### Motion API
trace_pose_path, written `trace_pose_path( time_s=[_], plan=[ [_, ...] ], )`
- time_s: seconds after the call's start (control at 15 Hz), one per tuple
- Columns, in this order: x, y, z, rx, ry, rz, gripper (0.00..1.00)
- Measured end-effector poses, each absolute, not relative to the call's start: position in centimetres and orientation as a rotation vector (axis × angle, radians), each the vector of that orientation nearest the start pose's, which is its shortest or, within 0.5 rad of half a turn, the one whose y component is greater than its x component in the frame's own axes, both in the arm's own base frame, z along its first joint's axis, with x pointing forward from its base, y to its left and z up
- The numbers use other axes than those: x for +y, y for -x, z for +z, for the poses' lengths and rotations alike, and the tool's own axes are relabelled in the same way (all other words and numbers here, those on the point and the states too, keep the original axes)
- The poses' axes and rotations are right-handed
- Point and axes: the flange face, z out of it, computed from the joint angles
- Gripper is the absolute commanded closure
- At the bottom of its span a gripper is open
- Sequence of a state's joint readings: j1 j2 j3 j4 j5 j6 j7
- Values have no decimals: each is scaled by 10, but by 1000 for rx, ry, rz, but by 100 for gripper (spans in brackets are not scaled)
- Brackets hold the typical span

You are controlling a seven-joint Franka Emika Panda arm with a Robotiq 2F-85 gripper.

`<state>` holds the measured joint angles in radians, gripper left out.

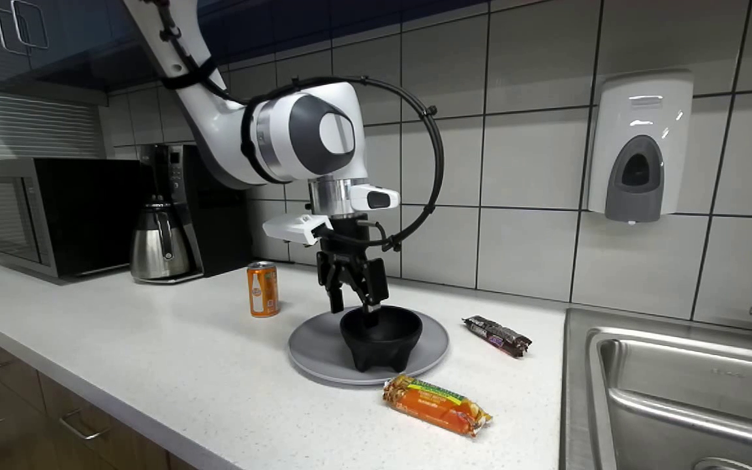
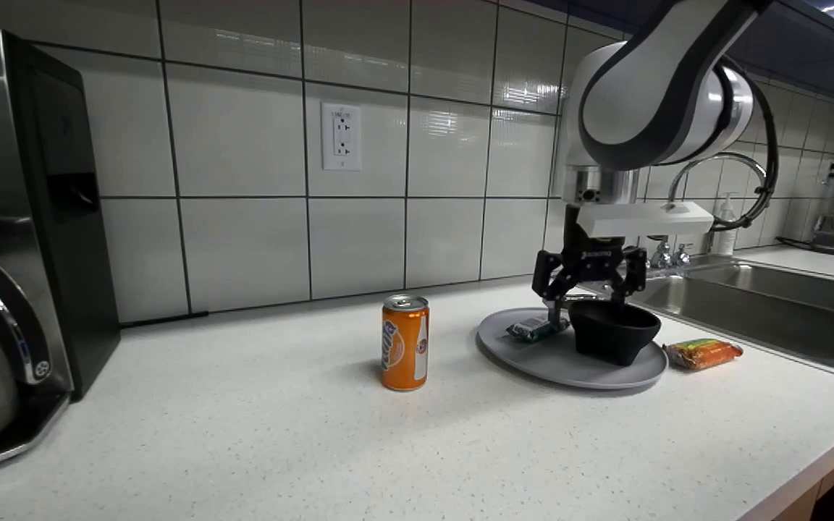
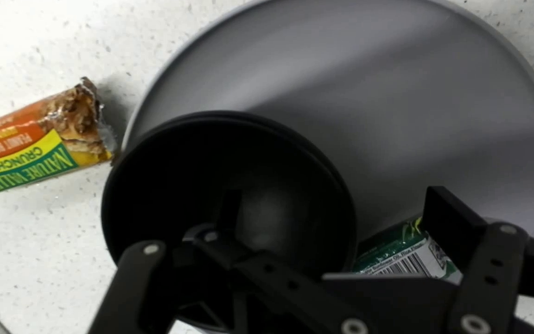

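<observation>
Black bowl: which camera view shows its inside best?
The wrist view: it looks down into the black bowl, although the gripper covers part of it. Both exterior views show its outer side, with less of the inside, as it stands on the gray plate.

In the wrist view one of my fingers (image 3: 454, 222) covers part of a green packet (image 3: 401, 255), so I can't tell whether I touch it. My other finger reaches over the bowl (image 3: 276, 208) — black on black, its outline half lost — and the inside just below is too dark to read. My own hardware blocks the stretch of rim closest to it. Beneath both, the plate (image 3: 387, 93) is cropped by the top edge. Across the bowl from my fingers, the orange bar (image 3: 35, 144) is cut off at the left.

In an exterior view, print on the dark bar (image 1: 497, 336) near my fingers is too small to read; the sink (image 1: 709, 391), farther away, leaves the right edge. Above my fingers, the arm (image 2: 641, 108) is cut by the top edge.
</observation>
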<state>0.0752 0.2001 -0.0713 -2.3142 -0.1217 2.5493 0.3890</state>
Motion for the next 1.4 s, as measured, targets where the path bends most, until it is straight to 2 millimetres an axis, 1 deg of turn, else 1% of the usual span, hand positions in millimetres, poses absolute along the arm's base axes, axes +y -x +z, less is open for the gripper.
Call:
trace_pose_path(
  time_s=[0.07, 0.13, 0.2, 0.33, 0.4, 0.47, 0.6, 0.73, 0.8, 0.87, 1.13, 1.4],
  plan=[
    [2, -528, 259, 457, 3184, -79, 25],
    [2, -529, 257, 459, 3185, -75, 26],
    [1, -529, 256, 461, 3186, -73, 32],
    [0, -531, 254, 464, 3186, -72, 51],
    [0, -531, 254, 465, 3186, -72, 58],
    [-1, -532, 253, 465, 3186, -72, 67],
    [-1, -533, 254, 465, 3186, -74, 80],
    [-1, -534, 254, 465, 3186, -77, 97],
    [-1, -534, 254, 465, 3186, -78, 100],
    [-1, -534, 255, 465, 3186, -79, 100],
    [0, -541, 265, 465, 3181, -118, 98],
    [2, -542, 267, 457, 3180, -125, 98]
  ],
)
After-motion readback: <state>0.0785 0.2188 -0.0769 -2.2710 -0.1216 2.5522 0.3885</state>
